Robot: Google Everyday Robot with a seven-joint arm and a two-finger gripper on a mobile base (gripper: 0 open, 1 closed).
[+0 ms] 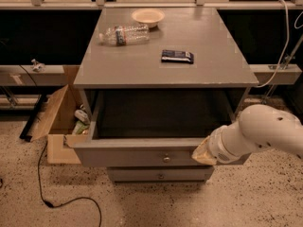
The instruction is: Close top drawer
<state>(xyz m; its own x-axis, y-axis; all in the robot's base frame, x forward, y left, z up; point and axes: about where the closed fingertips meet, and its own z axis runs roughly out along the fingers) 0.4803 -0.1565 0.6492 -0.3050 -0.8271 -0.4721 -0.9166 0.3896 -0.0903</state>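
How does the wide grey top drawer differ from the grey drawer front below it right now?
The wide grey wooden top drawer is pulled far out, dark box exposed; the grey lower drawer front sits back beneath it. The gripper is at the top drawer's front, right end in view; nothing touches the lower one. Both have small round centre knobs.

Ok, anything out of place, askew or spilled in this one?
The plastic bottle lies on its side on the cabinet top, near the bowl. The top drawer stands pulled far out, with the gripper at the right end of its front. Nothing looks spilled or damaged.
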